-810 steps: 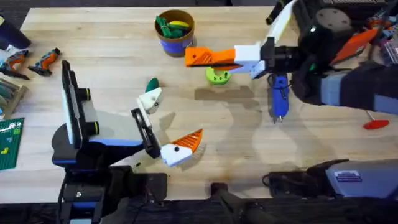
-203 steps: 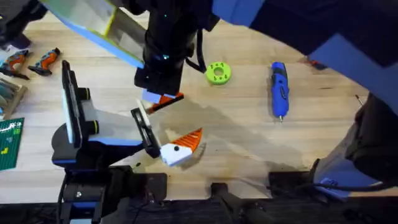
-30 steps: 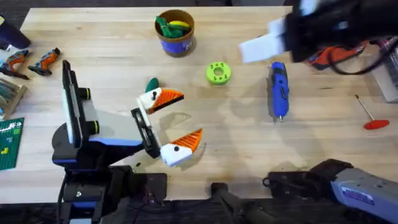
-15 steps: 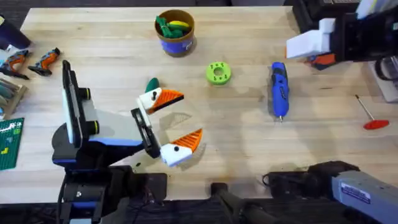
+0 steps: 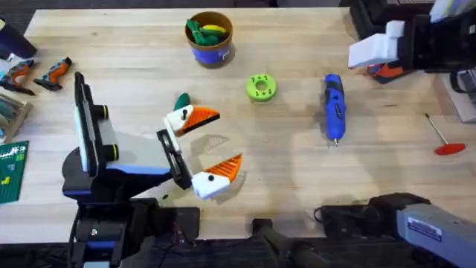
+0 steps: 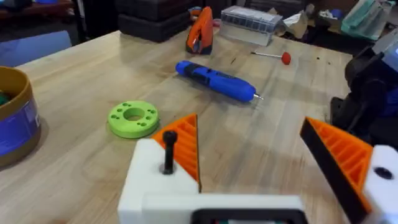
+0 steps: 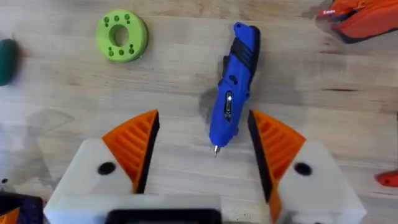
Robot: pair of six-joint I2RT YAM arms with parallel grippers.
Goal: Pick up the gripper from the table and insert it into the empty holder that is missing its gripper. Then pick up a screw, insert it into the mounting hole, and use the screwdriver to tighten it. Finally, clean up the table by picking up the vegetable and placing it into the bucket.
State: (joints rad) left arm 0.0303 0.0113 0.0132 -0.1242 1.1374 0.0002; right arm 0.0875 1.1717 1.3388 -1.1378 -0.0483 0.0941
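The screwdriver [image 5: 332,107] is blue, the disc [image 5: 260,87] is lime green, the bucket [image 5: 209,39] is brown with a blue band, and the table [image 5: 282,171] is pale wood.

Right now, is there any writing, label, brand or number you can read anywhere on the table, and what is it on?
None can be read.
Brown bucket: a pale label on its side, print too small to read.
Green card at the table's left edge: yellow marks, too blurred to read.
Blue screwdriver: a small silver mark on its body, no legible letters.
Lime-green disc: holes, no text.
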